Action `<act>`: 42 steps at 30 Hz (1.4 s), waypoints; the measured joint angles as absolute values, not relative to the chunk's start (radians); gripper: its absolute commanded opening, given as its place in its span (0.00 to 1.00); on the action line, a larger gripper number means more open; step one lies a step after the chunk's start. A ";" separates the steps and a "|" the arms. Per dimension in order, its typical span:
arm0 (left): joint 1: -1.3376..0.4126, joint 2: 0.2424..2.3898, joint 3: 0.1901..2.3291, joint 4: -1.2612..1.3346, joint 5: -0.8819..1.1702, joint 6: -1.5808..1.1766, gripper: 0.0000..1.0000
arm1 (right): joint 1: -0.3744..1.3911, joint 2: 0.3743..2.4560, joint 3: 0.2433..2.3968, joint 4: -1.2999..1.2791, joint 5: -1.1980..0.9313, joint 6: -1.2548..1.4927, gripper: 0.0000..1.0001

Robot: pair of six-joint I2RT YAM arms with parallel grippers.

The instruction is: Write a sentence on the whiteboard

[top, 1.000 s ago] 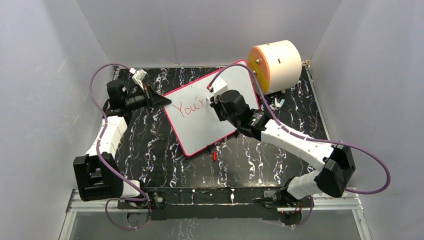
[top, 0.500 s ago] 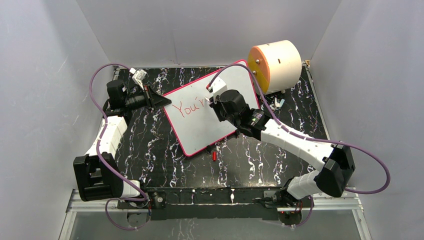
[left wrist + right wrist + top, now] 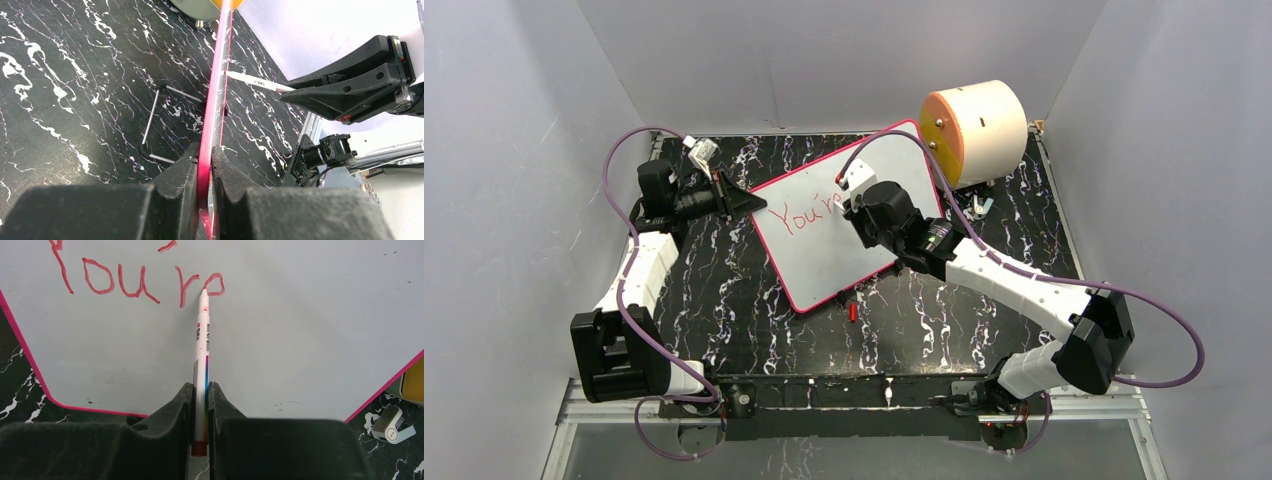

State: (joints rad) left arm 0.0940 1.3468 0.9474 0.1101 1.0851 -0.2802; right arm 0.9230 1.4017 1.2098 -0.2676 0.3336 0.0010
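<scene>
Here the whiteboard (image 3: 824, 262) sits near the middle of the black marbled table (image 3: 724, 300), turned at an angle so that one corner points toward the cream cylinder (image 3: 979, 125) with the orange face at the far right. The left hand (image 3: 205, 156) is closed on the board's pink-red frame at its left corner, one finger on each side of the edge, which the left wrist view shows edge-on. The right hand (image 3: 201, 390) is clamped on a slim white marker (image 3: 202, 345), whose barrel runs straight out between the fingers with its tip touching the white face. The sentence (image 3: 140, 282) is only partly there: red letters reading "You'r" and then a small open loop, and the marker's tip rests on the left side of that loop. The writing lies in the upper left part of the board. A small red cap (image 3: 852, 312) lies on the table just beside the board's near edge.
</scene>
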 measured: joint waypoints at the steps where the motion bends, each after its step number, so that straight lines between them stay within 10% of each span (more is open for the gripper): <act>1: 0.094 1.347 0.947 0.110 1.085 -0.280 0.00 | 0.923 1.402 1.210 -0.272 0.333 0.001 0.00; 37: 0.093 1.347 0.951 0.100 1.085 -0.275 0.00 | 0.923 1.372 1.159 -0.303 0.413 0.004 0.00; 42: 0.090 1.345 0.959 0.086 1.076 -0.268 0.26 | 0.923 1.338 1.127 -0.276 0.414 0.004 0.00</act>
State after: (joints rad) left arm 0.0898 1.3449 0.9592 0.0860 1.0756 -0.2680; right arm 0.9230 1.3380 1.1267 -0.2760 0.4141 0.0040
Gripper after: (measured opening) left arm 0.112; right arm 0.208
